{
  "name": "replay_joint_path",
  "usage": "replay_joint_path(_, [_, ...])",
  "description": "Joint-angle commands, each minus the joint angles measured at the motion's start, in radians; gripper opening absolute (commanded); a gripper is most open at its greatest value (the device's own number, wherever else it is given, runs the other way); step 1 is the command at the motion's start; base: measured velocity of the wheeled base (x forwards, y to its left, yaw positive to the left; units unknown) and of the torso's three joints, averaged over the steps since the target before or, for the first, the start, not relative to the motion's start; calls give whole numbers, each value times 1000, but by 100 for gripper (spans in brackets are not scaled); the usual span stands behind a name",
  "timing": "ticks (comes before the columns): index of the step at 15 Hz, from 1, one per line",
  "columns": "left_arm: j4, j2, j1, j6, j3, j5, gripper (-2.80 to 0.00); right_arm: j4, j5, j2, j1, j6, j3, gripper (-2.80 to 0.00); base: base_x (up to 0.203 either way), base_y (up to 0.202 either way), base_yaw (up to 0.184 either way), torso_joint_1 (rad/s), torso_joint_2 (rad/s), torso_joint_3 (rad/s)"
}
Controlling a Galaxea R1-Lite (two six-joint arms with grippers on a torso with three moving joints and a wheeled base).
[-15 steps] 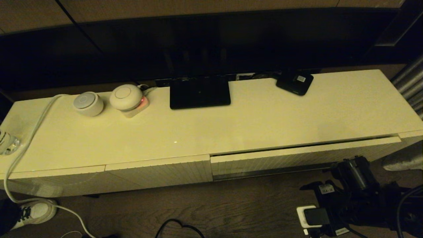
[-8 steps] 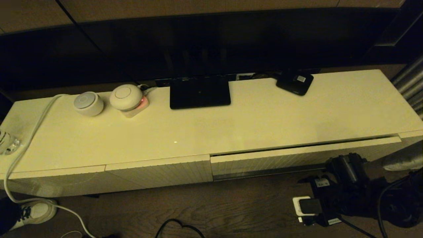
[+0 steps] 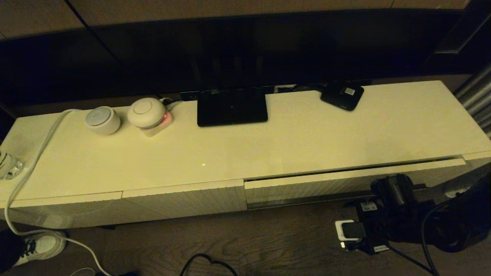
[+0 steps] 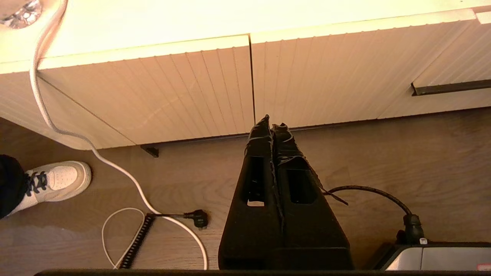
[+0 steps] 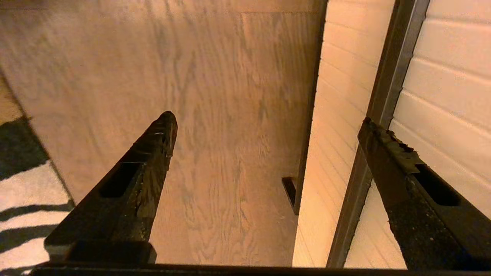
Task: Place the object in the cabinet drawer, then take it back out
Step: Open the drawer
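The black folding umbrella shows in no view. The cabinet drawer [image 3: 326,184], wide, cream and ribbed, stands slightly ajar on the cabinet's right half, a thin dark gap along its top. My right gripper [image 3: 387,184] hangs low in front of the drawer's right part. In the right wrist view this right gripper [image 5: 266,119] is open and empty, one finger [image 5: 391,153] next to the long dark slot handle [image 5: 399,57]. My left gripper [image 4: 271,122] is shut on nothing above the floor, facing the shorter ribbed fronts; the drawer [image 4: 460,53] lies off to one side.
On the cabinet top [image 3: 268,145] sit two round white devices [image 3: 102,120], a flat black stand [image 3: 231,106], a small black box with a white label [image 3: 342,96] and a white cable [image 3: 38,153]. A shoe [image 3: 42,245] and cables lie on the wood floor.
My right arm has moved left and closer to the drawer front. The drawer's gap looks the same.
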State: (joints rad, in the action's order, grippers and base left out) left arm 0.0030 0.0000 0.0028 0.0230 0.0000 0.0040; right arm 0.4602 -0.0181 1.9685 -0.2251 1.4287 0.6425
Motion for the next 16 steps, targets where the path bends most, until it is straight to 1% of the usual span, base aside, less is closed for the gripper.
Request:
replay_joint_path(1, [0, 0, 0, 0, 3, 1, -280, 5, 0, 32, 7, 7, 22, 0, 0, 0, 0, 0, 0, 0])
replay_joint_path(10, [0, 0, 0, 0, 3, 1, -280, 5, 6, 82, 23, 7, 91, 0, 0, 0, 0, 0, 0, 0])
replay_joint_path(16, [0, 0, 0, 0, 3, 1, -280, 32, 6, 97, 23, 6, 124, 0, 0, 0, 0, 0, 0, 0])
